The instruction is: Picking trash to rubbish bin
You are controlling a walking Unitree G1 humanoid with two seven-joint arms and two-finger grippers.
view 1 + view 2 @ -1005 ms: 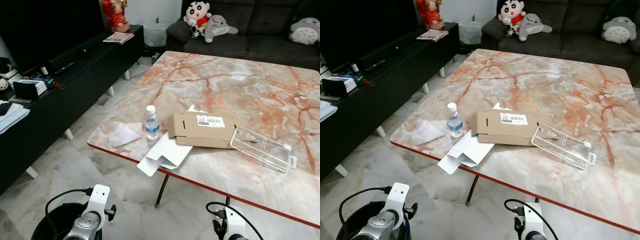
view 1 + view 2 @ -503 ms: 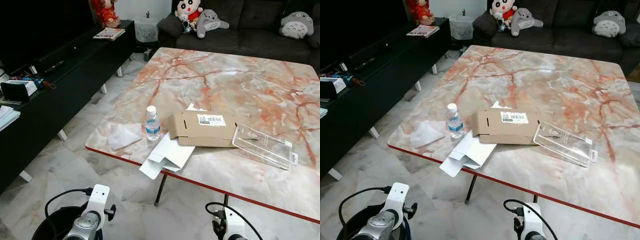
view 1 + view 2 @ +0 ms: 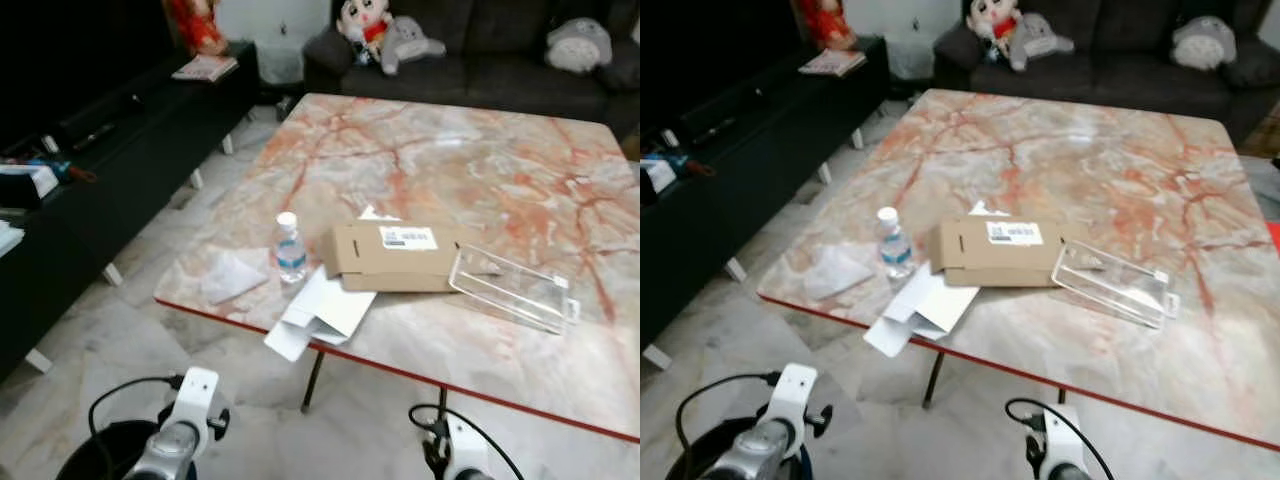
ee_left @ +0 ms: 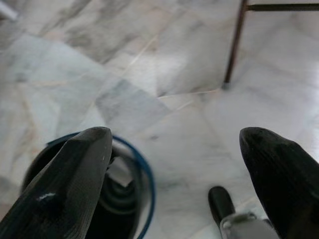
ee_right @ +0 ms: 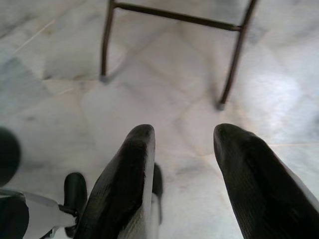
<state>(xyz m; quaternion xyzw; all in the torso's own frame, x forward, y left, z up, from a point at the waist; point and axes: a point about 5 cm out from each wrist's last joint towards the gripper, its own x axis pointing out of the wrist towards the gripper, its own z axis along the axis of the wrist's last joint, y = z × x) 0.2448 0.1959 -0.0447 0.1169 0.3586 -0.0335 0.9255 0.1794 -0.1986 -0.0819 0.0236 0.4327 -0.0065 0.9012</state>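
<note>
Trash lies grouped near the table's (image 3: pixel 470 150) front-left corner, and you can place everything from the cardboard box (image 3: pixel 395 257). That box lies flat, long axis running along the table's front edge, label side up. The water bottle (image 3: pixel 290 248) stands upright just beside the box's left end, cap up. A white flattened carton (image 3: pixel 318 312) lies just in front of the box and overhangs the red table edge, long axis slanting toward the front-left. The crumpled tissue (image 3: pixel 230 276) sits left of the bottle, apart from it. A clear plastic tray (image 3: pixel 513 290) touches the box's right end, long axis angled toward the front-right.

Your left gripper (image 4: pixel 174 164) hangs low over the marble floor (image 4: pixel 189 99), fingers spread wide, holding nothing, with the dark rubbish bin (image 4: pixel 130 185) below and to its left. Your right gripper (image 5: pixel 182 184) also hangs over the floor near the table legs (image 5: pixel 106 42), fingers parted, holding nothing.
</note>
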